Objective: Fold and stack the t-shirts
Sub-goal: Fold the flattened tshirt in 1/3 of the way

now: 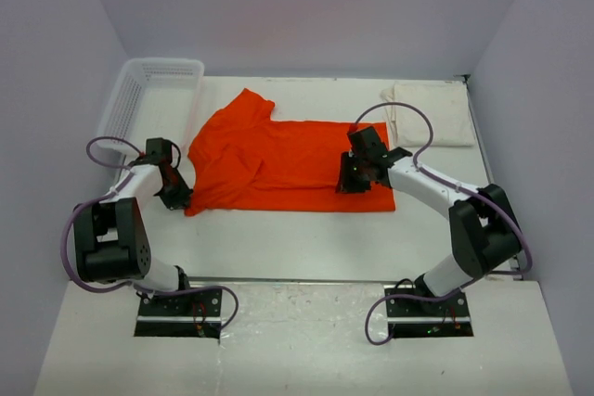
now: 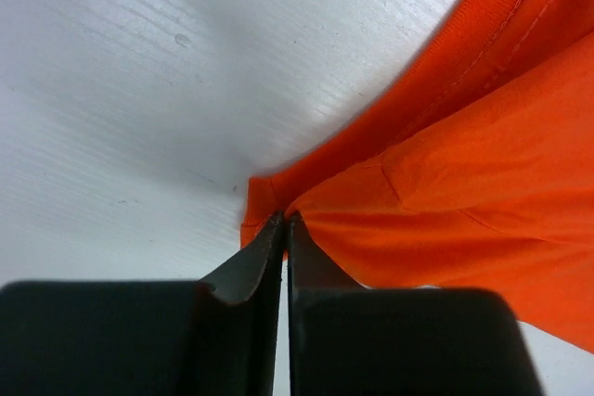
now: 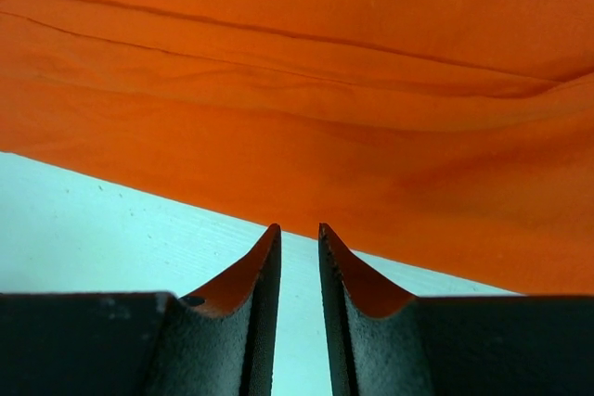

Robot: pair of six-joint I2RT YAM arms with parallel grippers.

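Basket (image 1: 121, 102) shows overhead only; orange t-shirt (image 1: 278, 166) everywhere

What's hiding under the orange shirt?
The orange shirt lies spread on the white table, which shows around its edges. Whatever is underneath the cloth is covered, so I can't tell.

Spread t-shirt (image 1: 278, 164) lies flat on the table (image 1: 297, 248) at mid-frame, with the basket (image 1: 121, 104) behind it at upper left and the folded t-shirt (image 1: 432, 113) behind it at upper right. Left gripper (image 1: 181, 197) is at its lower-left corner, and the right gripper (image 1: 351, 178) is over its lower-right part.
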